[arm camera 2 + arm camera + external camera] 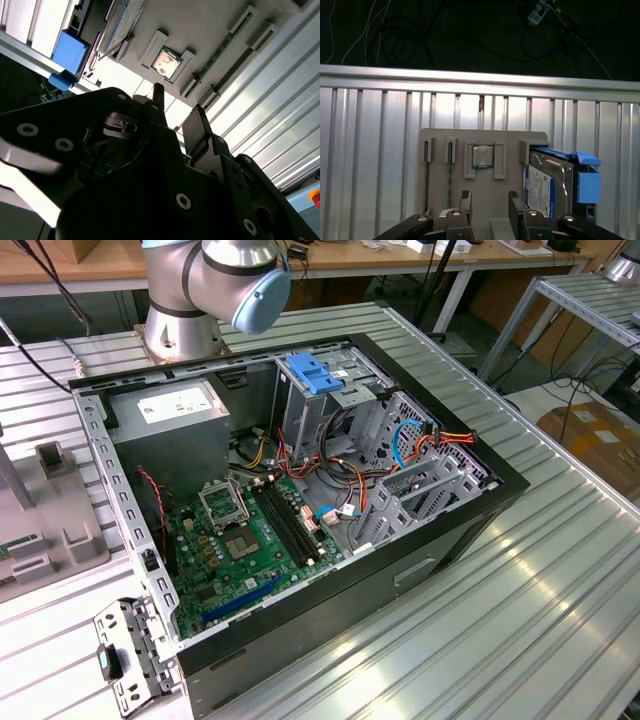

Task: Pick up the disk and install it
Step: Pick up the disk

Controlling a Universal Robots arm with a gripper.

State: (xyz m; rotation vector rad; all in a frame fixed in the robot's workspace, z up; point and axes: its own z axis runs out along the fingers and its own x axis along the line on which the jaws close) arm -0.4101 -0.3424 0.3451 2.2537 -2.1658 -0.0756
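One grey holder with chip and disk in its slots, claw spread apart, empty

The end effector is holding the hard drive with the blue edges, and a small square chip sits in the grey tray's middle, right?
Not quite. The first wrist view shows the end effector open and empty; the hard drive with the blue edges stands in the grey tray. The chip does sit in the tray's middle.
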